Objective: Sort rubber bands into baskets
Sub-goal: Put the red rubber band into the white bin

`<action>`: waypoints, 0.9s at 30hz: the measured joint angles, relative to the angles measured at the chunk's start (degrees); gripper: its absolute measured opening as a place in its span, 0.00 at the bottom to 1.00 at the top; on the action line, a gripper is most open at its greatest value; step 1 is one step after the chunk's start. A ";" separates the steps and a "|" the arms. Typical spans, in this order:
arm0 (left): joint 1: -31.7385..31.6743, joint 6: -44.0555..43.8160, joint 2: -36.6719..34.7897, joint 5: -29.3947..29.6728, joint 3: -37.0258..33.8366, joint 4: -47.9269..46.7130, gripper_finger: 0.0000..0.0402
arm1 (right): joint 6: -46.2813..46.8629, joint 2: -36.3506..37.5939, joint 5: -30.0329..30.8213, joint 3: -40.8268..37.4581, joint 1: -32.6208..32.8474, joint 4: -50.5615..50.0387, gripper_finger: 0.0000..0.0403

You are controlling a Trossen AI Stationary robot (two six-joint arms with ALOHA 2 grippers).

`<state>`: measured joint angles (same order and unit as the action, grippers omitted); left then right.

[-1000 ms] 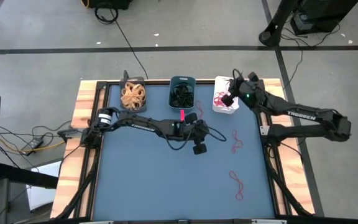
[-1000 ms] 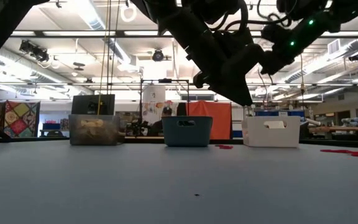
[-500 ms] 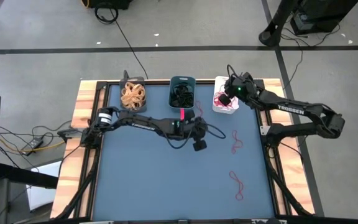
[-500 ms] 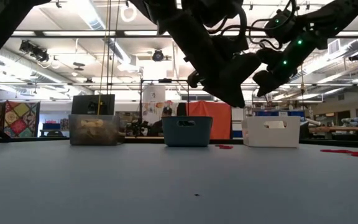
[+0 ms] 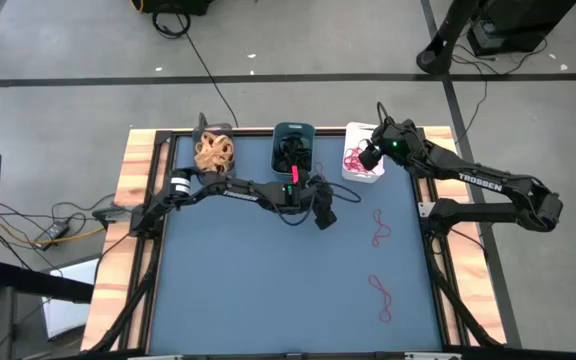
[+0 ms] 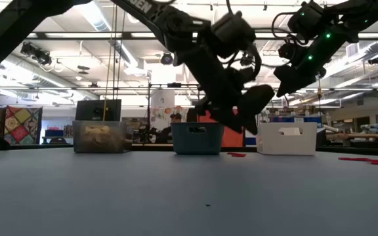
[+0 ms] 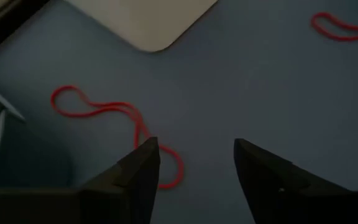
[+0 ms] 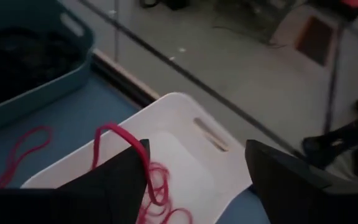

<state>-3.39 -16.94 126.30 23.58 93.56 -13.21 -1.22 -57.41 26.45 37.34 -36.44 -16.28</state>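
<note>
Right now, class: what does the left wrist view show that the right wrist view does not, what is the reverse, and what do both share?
Only the left wrist view: the left hand, open, over bare blue mat with a red rubber band beside one finger and a second red band farther off.

Only the right wrist view: the right hand, open, above the white basket holding red bands, plus the teal basket with dark bands, and the floor beyond.

Both: the blue mat, a white basket corner and loose red bands.
</note>
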 joint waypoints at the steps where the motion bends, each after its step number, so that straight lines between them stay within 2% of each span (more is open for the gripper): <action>1: -0.38 -0.66 0.45 -0.10 0.00 0.01 0.53 | 0.18 0.15 -1.21 0.00 -0.13 -0.56 0.69; 6: -1.26 -1.76 0.78 -0.22 -0.02 0.23 0.53 | 1.43 -0.35 -5.32 -0.02 -1.03 -2.60 0.74; 12: -1.06 -1.80 0.76 -0.62 0.00 1.88 0.53 | 1.76 -0.57 -0.56 -0.04 -2.60 -2.96 0.81; 14: -1.12 -2.05 1.08 -0.66 0.00 2.14 0.53 | 0.76 -0.57 -1.58 -0.04 -3.25 -3.43 0.82; 18: -1.59 -4.70 1.58 -0.67 0.04 3.99 0.53 | 1.43 -0.59 -7.83 -0.04 -3.82 -3.90 0.83; 27: -3.43 -4.62 4.40 -0.23 0.21 6.98 0.53 | 4.03 -0.59 -8.06 -0.04 -3.83 -1.57 0.81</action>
<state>-6.82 -21.55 130.70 23.35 93.77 -6.23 2.81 -58.00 18.39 37.30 -40.27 -17.86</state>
